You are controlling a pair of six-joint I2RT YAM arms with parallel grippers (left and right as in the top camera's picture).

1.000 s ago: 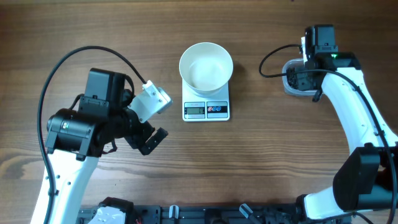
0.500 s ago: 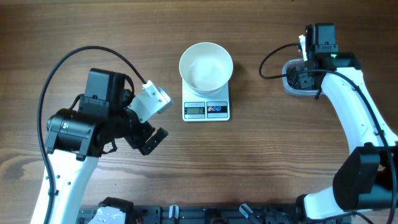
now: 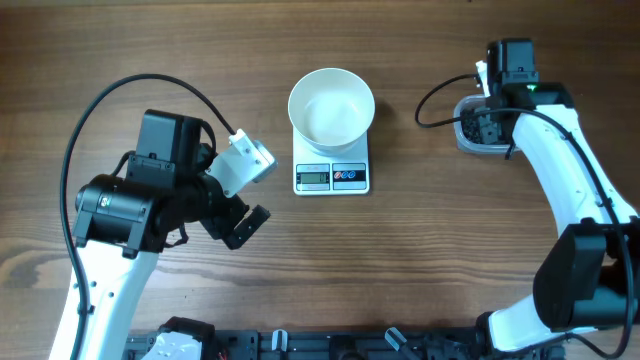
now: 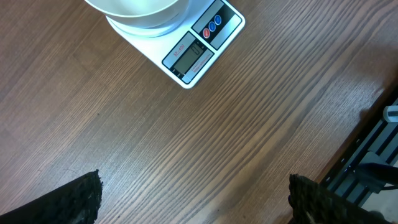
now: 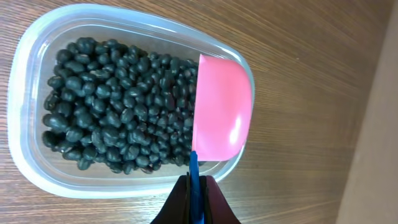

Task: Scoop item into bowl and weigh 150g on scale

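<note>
- Two arms at the table point(image 3: 450, 250). Only the right arm point(image 3: 560, 170) has altered in the past second: its wrist has crept slightly toward the far edge over the tub point(image 5: 37, 168). The left arm point(image 3: 120, 215) has not stirred.
- Meaning for the task: judged to be the scooping step, near its start. The wrist is adjusting over the supply, and nothing has been carried across yet.
- Right fingers point(image 5: 214, 208): pinched narrow on the thin blue handle point(image 5: 194, 168) of a pink scoop point(image 5: 221, 109). The wrist points down over the tub.
- Scoop: its cup lies at one end of the tub, against the heap. No beans show on its pink face, and whether the lip is dug in cannot be told.
- Beans point(image 5: 118, 106): all in the clear tub on the right side of the table, well apart from the scale.
- Bowl point(image 3: 331, 105): white, sitting on the scale point(image 3: 332, 177) at the table's centre, with no beans in it.
- Scale display: too small to read.
- Left fingers point(image 4: 78, 202): spread wide, holding nothing, hanging above bare wood on the near left of the scale.
</note>
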